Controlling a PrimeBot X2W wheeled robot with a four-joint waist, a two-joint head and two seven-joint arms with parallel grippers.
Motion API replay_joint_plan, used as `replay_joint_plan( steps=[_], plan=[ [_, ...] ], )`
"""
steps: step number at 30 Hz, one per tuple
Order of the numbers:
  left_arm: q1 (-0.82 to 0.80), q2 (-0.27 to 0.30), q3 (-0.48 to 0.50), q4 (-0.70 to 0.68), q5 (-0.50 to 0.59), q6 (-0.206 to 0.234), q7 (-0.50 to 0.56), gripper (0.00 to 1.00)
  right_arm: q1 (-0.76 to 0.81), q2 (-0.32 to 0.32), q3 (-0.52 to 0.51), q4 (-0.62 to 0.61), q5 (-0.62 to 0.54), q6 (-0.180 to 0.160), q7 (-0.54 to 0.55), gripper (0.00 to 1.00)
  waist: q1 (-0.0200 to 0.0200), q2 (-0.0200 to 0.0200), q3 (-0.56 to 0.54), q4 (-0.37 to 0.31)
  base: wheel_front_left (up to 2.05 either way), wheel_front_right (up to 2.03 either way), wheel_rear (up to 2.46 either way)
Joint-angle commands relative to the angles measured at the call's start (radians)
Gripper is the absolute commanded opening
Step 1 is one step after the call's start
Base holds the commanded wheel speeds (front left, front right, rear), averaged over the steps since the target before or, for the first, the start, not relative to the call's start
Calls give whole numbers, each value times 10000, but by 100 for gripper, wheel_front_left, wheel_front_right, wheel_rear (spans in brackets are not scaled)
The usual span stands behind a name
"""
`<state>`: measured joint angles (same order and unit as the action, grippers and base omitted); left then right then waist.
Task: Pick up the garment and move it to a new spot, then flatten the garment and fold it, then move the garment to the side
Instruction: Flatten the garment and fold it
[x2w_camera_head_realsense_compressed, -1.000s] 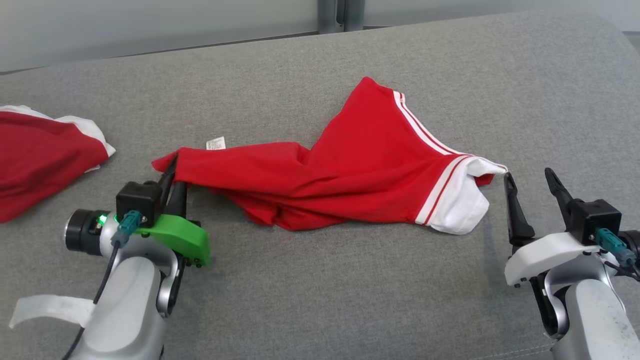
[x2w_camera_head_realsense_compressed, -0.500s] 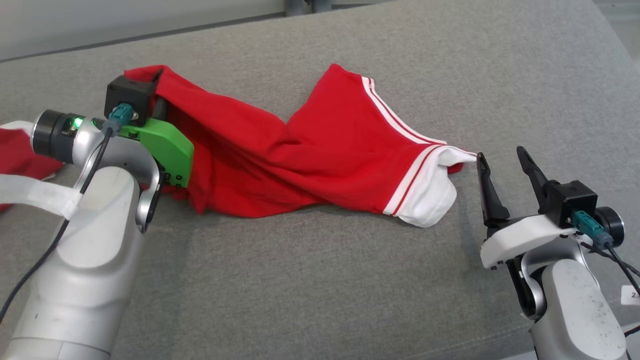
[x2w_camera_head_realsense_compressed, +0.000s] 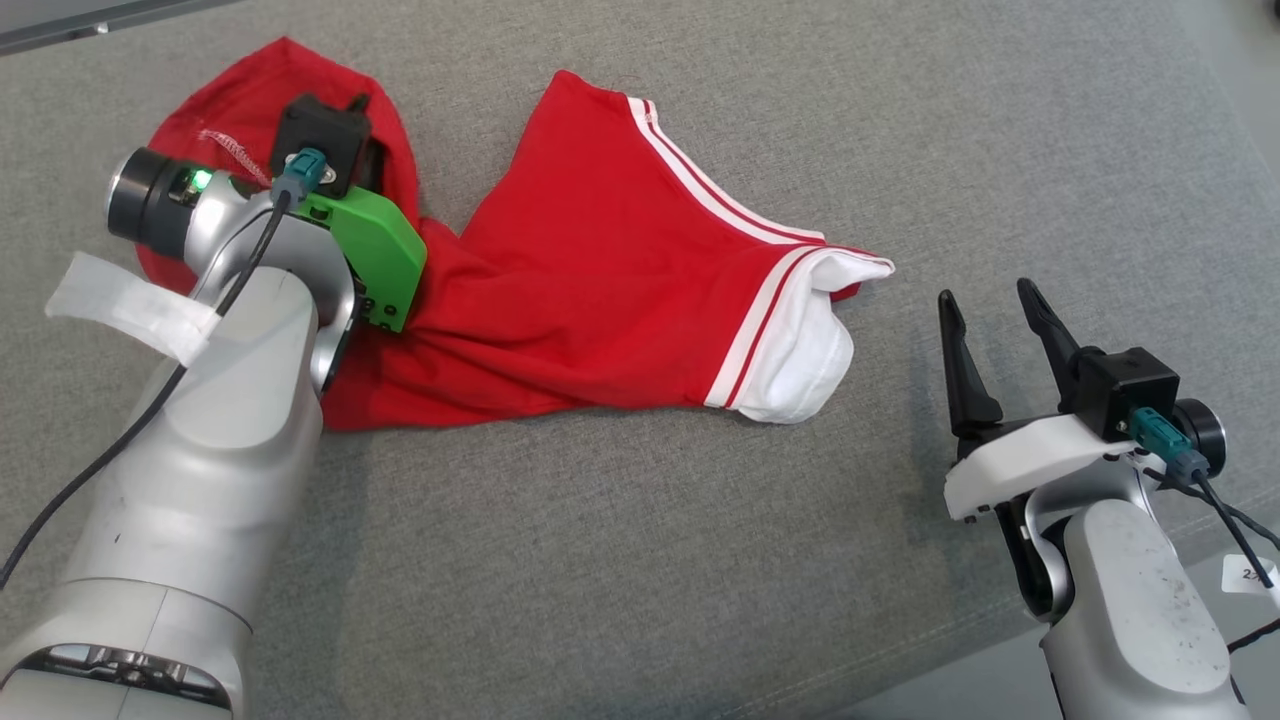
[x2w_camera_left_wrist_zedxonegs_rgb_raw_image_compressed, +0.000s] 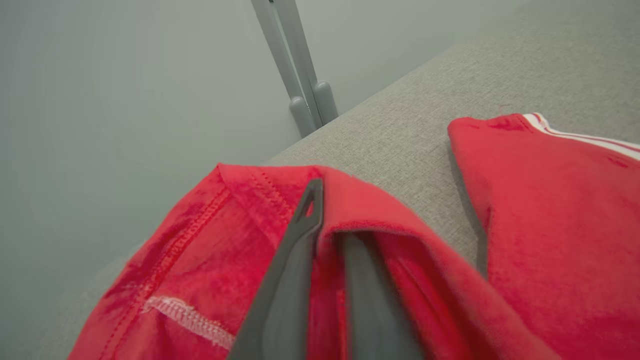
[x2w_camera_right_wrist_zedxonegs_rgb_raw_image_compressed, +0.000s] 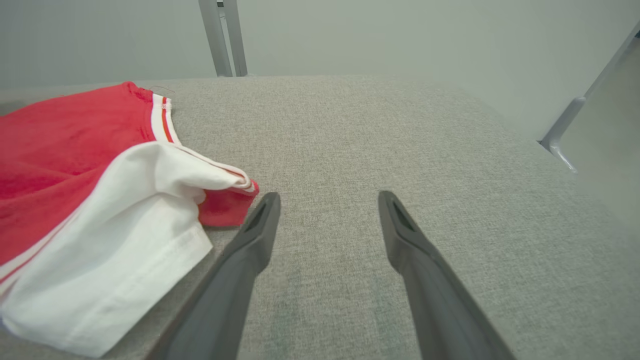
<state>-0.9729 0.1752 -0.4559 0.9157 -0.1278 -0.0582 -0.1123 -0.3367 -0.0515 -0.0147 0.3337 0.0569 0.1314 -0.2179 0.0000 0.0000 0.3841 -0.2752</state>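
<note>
The garment (x2w_camera_head_realsense_compressed: 600, 270) is red with white stripes and a white end, and it lies crumpled on the grey cushion (x2w_camera_head_realsense_compressed: 640, 560). My left gripper (x2w_camera_head_realsense_compressed: 362, 108) is shut on its left end, lifted off the surface. In the left wrist view the red fabric (x2w_camera_left_wrist_zedxonegs_rgb_raw_image_compressed: 210, 250) drapes over the left gripper (x2w_camera_left_wrist_zedxonegs_rgb_raw_image_compressed: 327, 220) and hides one finger. My right gripper (x2w_camera_head_realsense_compressed: 985, 295) stands open just right of the white end (x2w_camera_head_realsense_compressed: 800, 360), touching nothing. In the right wrist view the right gripper (x2w_camera_right_wrist_zedxonegs_rgb_raw_image_compressed: 330, 197) has bare cushion between its fingers, with the garment (x2w_camera_right_wrist_zedxonegs_rgb_raw_image_compressed: 60, 135) to the left.
The cushion's front edge (x2w_camera_head_realsense_compressed: 1000, 640) runs across the lower right corner. Grey metal posts (x2w_camera_left_wrist_zedxonegs_rgb_raw_image_compressed: 300, 85) stand against a pale wall behind the cushion. A strip of white tape (x2w_camera_head_realsense_compressed: 130, 305) sticks out from the cable on my left forearm. Bare cushion stretches in front of the garment.
The head camera has tilted down. My left gripper has carried the garment's left end toward the back, so that end now bunches over it. The right gripper has stayed open.
</note>
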Motion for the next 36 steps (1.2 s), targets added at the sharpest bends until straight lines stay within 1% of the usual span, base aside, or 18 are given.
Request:
replay_joint_plan(
  steps=[1, 5, 11, 15, 19, 22, 27, 31, 33, 36],
  plan=[
    [-154, 25, -24, 171, -40, -88, -77, 100, -95, 4, 15, 64, 72, -14, -81, 100, 0, 0, -34, 99, 0, 0, 0],
    [-146, -18, 10, 559, -236, -171, -374, 100, -27, 2, -127, 218, -4, -14, -145, 100, 0, 0, -323, 525, 0, 0, 0],
    [439, -222, 238, 802, -759, -279, -775, 100, 333, -2, -440, 405, -147, -14, -183, 100, 0, 0, -1020, 1441, 0, 0, 0],
    [981, -431, 540, 624, -1361, -422, -993, 100, 506, -1, -484, 423, -167, -14, -121, 100, 0, 0, -1470, 1968, 0, 0, 0],
    [1768, -654, 788, 170, -2103, -573, -1095, 100, 717, -5, -524, 368, -170, -14, -33, 100, 0, 0, -1812, 2324, 0, 0, 0],
    [2190, -725, 803, -143, -2393, -632, -1025, 100, 793, -5, -540, 307, -163, -14, 29, 100, 0, 0, -1921, 2425, 0, 0, 0],
    [3169, -778, 528, -917, -2887, -706, -556, 100, 993, -5, -583, 125, -204, -14, 164, 100, 0, 0, -2026, 2499, 0, 0, 0],
    [3687, -701, 352, -1345, -3177, -709, -16, 100, 1106, -3, -645, -75, -289, -14, 296, 100, 0, 0, -1990, 2350, 0, 0, 0],
    [3946, -636, 187, -1622, -3402, -719, 449, 100, 1140, -4, -685, -219, -301, -14, 346, 100, 0, 0, -1931, 2211, 0, 0, 0],
    [4146, -542, 123, -1934, -3632, -725, 692, 100, 1220, -1, -725, -296, -280, -14, 371, 100, 0, 0, -1882, 2095, 0, 0, 0]
  ],
)
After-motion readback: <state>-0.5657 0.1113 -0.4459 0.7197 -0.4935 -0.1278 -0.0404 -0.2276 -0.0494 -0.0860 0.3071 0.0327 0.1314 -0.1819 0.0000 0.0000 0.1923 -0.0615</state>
